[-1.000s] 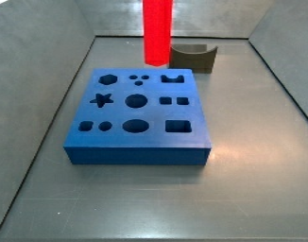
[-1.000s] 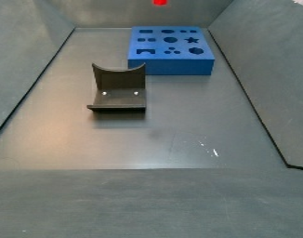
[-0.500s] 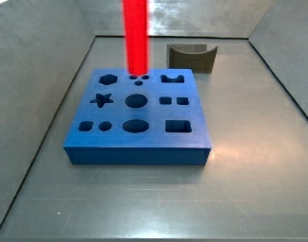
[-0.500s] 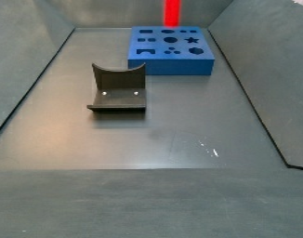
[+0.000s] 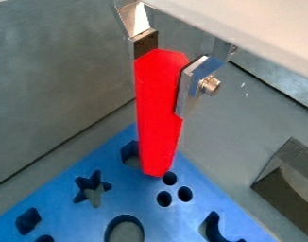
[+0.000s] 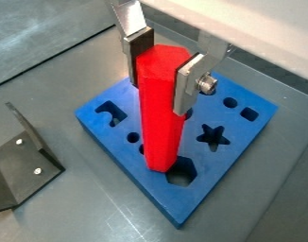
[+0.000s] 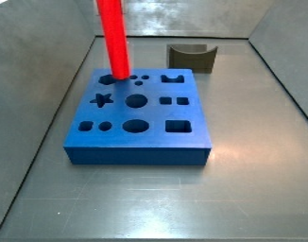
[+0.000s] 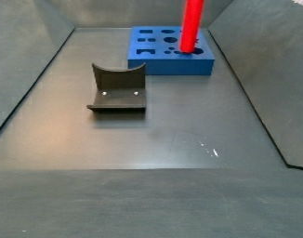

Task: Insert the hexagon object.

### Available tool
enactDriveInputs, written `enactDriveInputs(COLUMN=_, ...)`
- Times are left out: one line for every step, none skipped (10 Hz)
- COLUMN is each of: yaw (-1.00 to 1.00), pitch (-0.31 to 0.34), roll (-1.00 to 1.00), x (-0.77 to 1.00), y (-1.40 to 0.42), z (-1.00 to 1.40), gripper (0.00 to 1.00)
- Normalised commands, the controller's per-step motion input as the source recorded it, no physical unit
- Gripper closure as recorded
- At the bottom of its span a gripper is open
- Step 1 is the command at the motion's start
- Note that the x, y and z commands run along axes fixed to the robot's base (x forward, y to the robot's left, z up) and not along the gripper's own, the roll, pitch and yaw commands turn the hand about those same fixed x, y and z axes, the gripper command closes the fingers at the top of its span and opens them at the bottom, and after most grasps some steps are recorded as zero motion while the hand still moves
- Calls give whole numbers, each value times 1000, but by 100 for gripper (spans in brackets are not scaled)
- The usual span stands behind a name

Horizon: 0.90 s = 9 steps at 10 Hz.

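My gripper [image 5: 169, 64] is shut on the upper end of the hexagon object [image 5: 157, 113], a long bright red glossy rod held upright; both wrist views show this [image 6: 164, 66]. The rod [image 7: 111, 38] hangs over the blue holed block [image 7: 154, 138]. Its lower end is at the hexagon hole [image 7: 108, 78] in the block's far left corner. I cannot tell whether the tip is inside the hole. The rod [image 8: 191, 23] and the block [image 8: 166, 63] also show in a side view. The gripper is out of frame in both side views.
A dark grey-brown block with a curved notch [image 7: 192, 57] lies behind the blue block, apart from it; it also shows in a side view [image 8: 117, 88] and a wrist view [image 6: 25, 161]. Grey walls [image 7: 43, 113] close in the floor.
The rod has moved sideways across the blue block to its corner hexagon hole and has come lower. The blue block and the notched block have not moved.
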Motion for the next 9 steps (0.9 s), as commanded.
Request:
enactDriveInputs(yaw=0, pitch=-50, roll=-40, x=-274, y=0, z=-114, gripper=100)
enactDriveInputs(yaw=0, pitch=-51, roll=-63, x=-246, y=-9, z=-103, gripper=100)
enactDriveInputs(yaw=0, pitch=-73, roll=-70, x=-374, y=0, z=-69, gripper=100)
enactDriveInputs(yaw=0, pitch=-110, roll=-106, x=-354, y=-97, z=-26, gripper=100)
enactDriveInputs(yaw=40, pitch=-136, roll=-114, x=-334, y=-149, z=0, gripper=100)
enactDriveInputs(yaw=31, pitch=-170, roll=-114, x=-300, y=-226, z=0, gripper=100)
enactDriveInputs(yaw=26, pitch=-150, roll=-170, x=-183, y=-140, z=-49, gripper=100)
enactDriveInputs(yaw=0, pitch=-7, roll=-113, x=54, y=0, z=-340, gripper=100)
enactDriveInputs(yaw=-54, pitch=9, roll=-80, x=180, y=154, z=-420, gripper=100)
